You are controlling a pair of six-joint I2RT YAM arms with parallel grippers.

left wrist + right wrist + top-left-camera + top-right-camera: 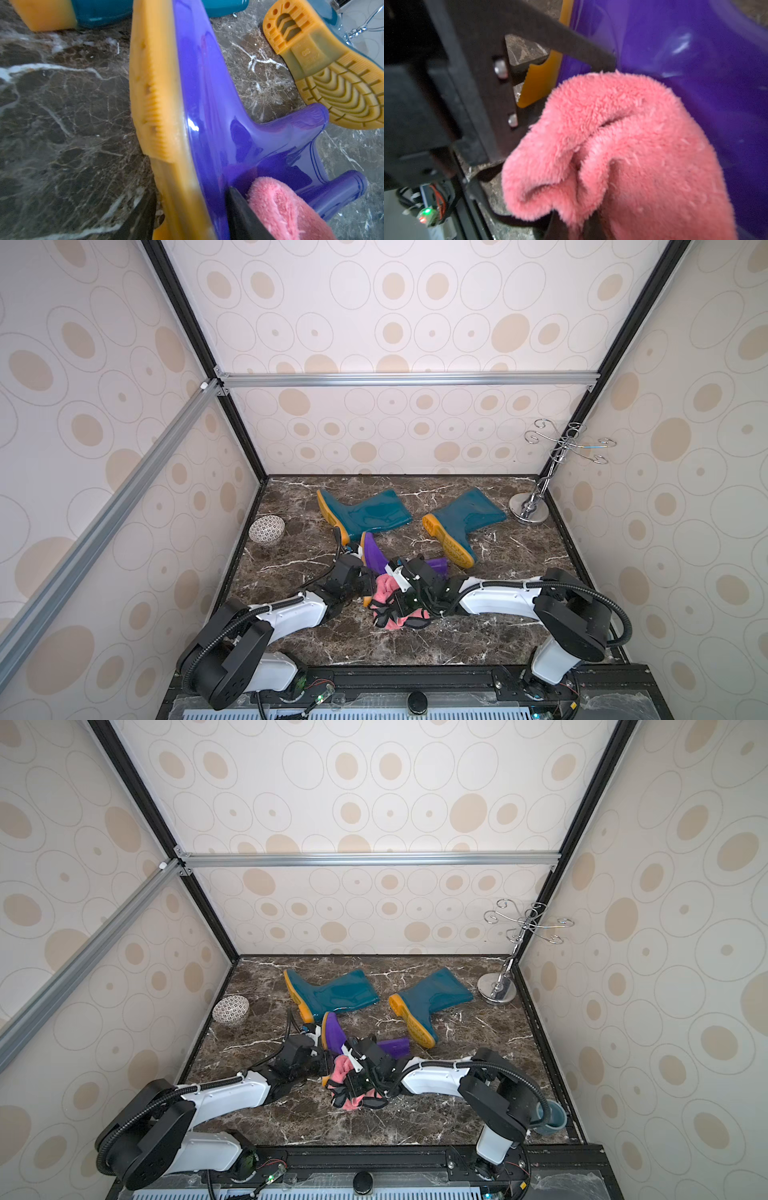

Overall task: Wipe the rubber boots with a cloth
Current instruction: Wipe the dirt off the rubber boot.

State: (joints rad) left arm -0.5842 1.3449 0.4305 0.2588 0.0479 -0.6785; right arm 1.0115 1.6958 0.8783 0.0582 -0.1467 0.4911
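Against purple boot (207, 93), beside its sole edge, sits pink cloth (276, 207).

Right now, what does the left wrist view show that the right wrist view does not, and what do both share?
Only the left wrist view shows the two teal boots, one turning its treaded orange sole to the camera.

Only the right wrist view shows small green and red lights near the table's edge.

Both show the purple boot, the pink cloth against it, and the marble table.
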